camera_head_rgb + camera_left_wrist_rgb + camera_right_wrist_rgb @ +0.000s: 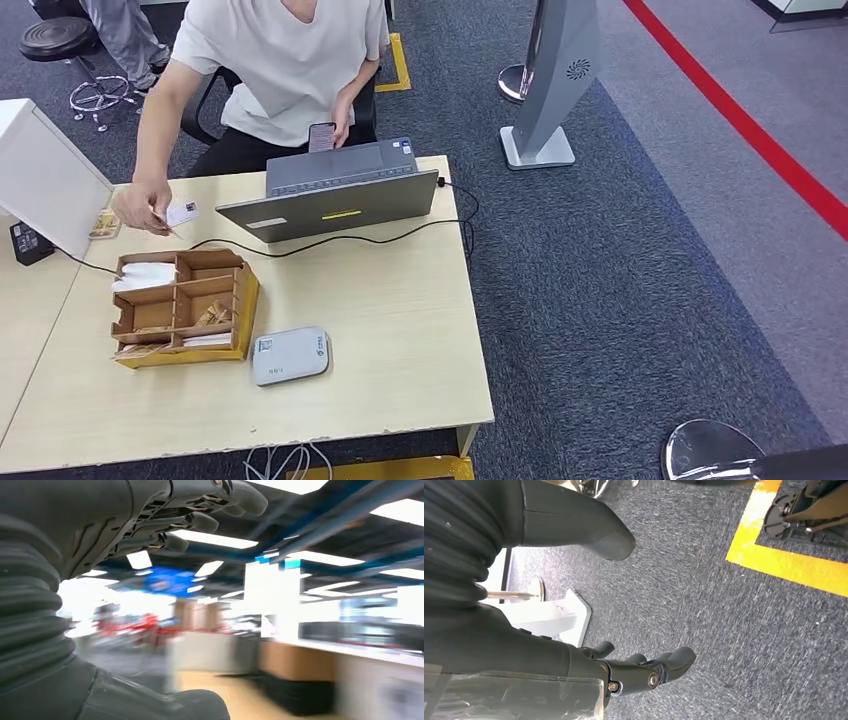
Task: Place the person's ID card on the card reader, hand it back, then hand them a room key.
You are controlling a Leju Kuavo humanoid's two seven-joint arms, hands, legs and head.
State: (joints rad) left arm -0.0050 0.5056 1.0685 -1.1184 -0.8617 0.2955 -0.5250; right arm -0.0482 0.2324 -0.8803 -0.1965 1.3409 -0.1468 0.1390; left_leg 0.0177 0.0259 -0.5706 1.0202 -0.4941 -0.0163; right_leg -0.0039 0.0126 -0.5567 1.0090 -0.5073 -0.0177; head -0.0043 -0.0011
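The ID card point(182, 213), a small pale rectangle, lay beside the person's hand point(140, 208) on the pale wood-grain bench point(400, 330). The card reader point(290, 355), a flat grey rounded slab with a small label too small to read, lay beside a wooden compartment organizer point(183, 306). A grey laptop point(335, 188) stood behind. The left hand point(165, 515) and right hand point(624, 672) held nothing, dark fingers spread apart.

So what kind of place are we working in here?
Probably a mock hotel check-in desk in an office or lab: a card reader, a wooden organiser and a laptop on a table.
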